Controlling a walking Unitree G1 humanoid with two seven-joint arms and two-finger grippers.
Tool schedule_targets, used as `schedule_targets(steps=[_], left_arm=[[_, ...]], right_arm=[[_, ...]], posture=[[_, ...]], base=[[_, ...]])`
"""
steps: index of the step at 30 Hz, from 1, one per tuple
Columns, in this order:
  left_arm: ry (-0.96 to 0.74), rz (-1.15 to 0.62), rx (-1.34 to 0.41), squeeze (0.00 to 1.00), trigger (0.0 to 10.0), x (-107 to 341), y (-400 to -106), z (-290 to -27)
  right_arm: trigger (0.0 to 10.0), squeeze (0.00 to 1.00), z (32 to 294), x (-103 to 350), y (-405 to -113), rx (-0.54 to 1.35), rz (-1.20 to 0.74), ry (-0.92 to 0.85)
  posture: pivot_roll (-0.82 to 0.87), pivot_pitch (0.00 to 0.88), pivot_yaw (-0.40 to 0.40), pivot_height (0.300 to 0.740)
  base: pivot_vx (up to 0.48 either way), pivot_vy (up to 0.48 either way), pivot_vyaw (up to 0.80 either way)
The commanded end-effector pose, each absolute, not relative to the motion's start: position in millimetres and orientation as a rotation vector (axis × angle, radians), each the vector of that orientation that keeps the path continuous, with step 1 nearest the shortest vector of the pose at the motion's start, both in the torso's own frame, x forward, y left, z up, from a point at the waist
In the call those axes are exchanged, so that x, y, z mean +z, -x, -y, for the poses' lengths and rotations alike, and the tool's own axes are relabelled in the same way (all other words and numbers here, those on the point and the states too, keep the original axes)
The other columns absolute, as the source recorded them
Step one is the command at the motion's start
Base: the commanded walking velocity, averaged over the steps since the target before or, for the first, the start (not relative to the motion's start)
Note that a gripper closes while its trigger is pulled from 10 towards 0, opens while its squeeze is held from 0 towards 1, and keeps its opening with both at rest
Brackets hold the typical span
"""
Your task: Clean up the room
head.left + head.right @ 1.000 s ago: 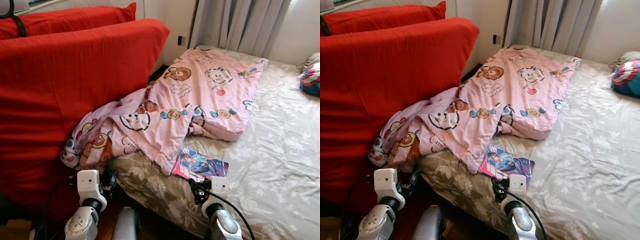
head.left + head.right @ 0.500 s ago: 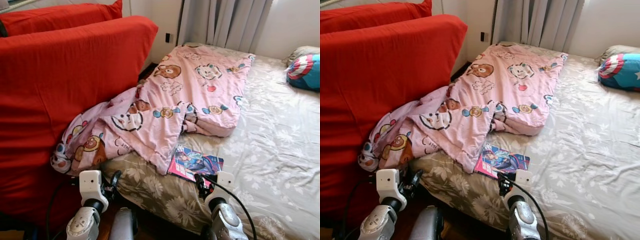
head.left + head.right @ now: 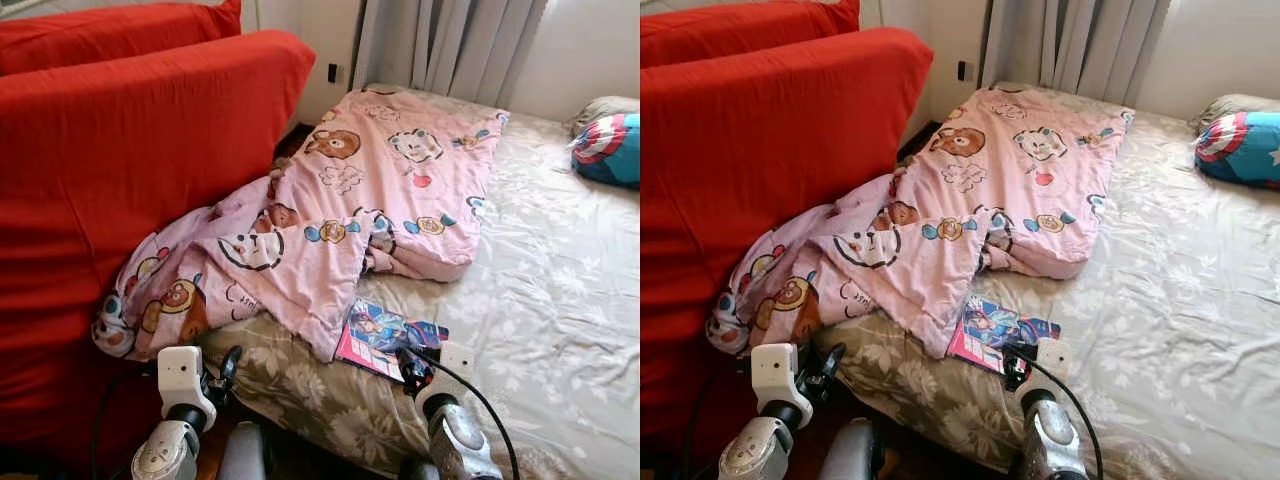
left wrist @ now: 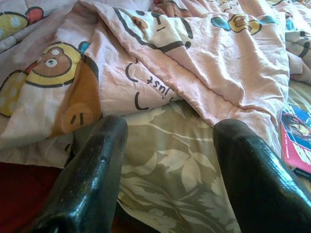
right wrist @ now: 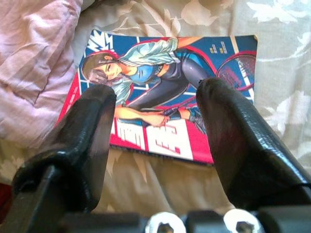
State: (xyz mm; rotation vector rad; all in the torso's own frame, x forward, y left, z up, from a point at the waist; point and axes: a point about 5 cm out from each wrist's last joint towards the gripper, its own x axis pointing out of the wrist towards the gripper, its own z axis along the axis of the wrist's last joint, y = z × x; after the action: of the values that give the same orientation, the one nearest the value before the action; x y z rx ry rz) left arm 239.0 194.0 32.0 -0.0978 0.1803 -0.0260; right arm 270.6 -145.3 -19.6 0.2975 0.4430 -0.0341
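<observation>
- A red sofa stands at the robot's left, against the side of a bed with a grey flowered sheet.
- A pink cartoon-print quilt lies along the bed's left side; its near end spills over the edge against the sofa.
- A blue, red and white cushion sits at the far right of the bed.
- A comic book with a pink, blue-pictured cover lies flat on the sheet near the bed's front edge, one corner touching the quilt's hem.
- The right gripper hovers just short of the book, fingers apart, the cover showing between them.
- The left gripper, fingers spread, points at the bed's edge below the hanging quilt.
</observation>
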Motion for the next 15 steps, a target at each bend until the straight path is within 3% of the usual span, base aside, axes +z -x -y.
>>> schedule_targets(steps=[1,7,15], left_arm=[[0.096,-0.189,-0.035,0.00,10.0,33,-238,-194],[0.090,-0.191,-0.037,0.00,10.0,33,-236,-194],[0.086,-0.198,-0.052,0.00,10.0,35,-232,-196]], right_arm=[[10.0,0.00,149,-19,-272,-0.054,-0.451,-0.299],[10.0,0.00,152,-15,-277,-0.066,-0.443,-0.293],[10.0,0.00,162,-12,-284,-0.126,-0.455,-0.269]], posture=[[0.11,0.082,-0.037,0.609],[0.11,0.091,-0.031,0.609],[0.12,0.116,-0.021,0.609]], base=[[0.289,0.000,0.00],[0.292,0.000,0.00],[0.034,0.000,0.00]])
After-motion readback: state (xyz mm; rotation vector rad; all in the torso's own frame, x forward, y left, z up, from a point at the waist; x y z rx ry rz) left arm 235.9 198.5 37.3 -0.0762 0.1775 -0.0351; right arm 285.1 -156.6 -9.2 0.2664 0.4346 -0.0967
